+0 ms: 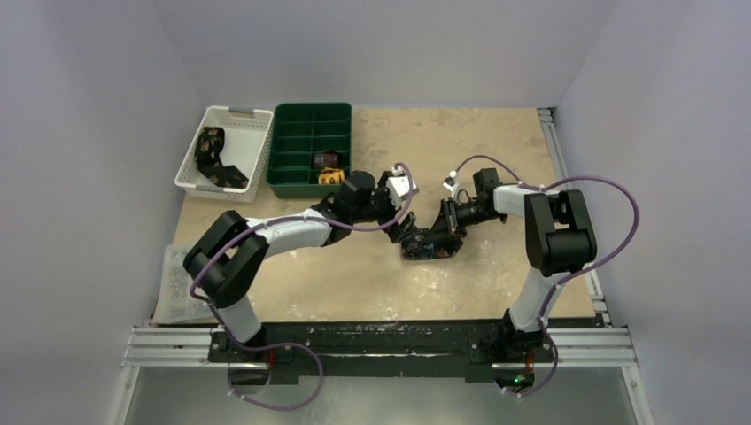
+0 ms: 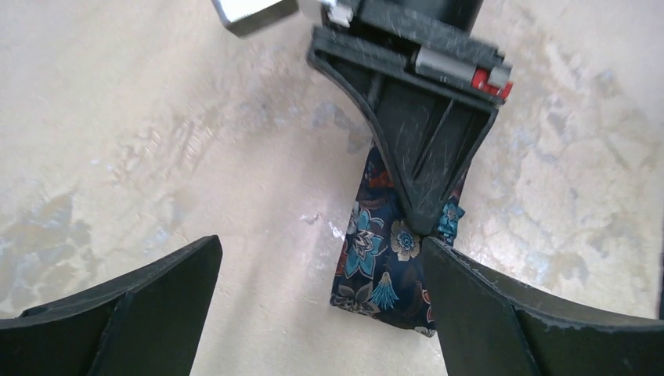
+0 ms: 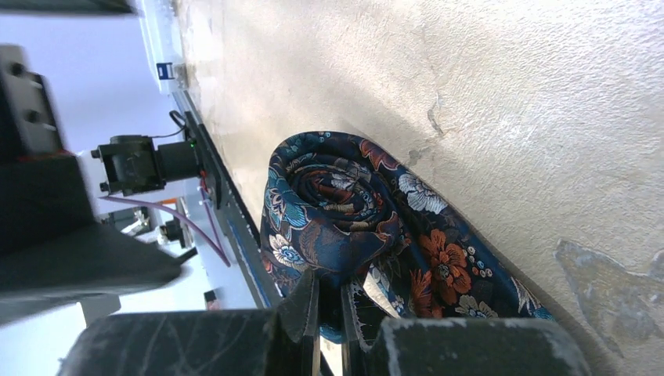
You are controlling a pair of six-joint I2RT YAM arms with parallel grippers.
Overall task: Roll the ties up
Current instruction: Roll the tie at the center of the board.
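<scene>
A dark navy tie with a floral print (image 1: 431,243) lies partly rolled at the table's middle. In the right wrist view its coil (image 3: 337,204) sits right in front of my right gripper (image 3: 329,309), whose jaws are shut on the tie's fabric. My left gripper (image 1: 409,232) is open just left of the roll. In the left wrist view the tie's flat end (image 2: 384,266) lies between my open fingers (image 2: 478,313), close to the right one, with the right gripper's fingers pinching it from above.
A green divided bin (image 1: 310,146) at the back holds rolled ties (image 1: 328,168). A white basket (image 1: 223,150) to its left holds a black-and-gold tie (image 1: 212,159). A clear lid (image 1: 181,283) lies at the left edge.
</scene>
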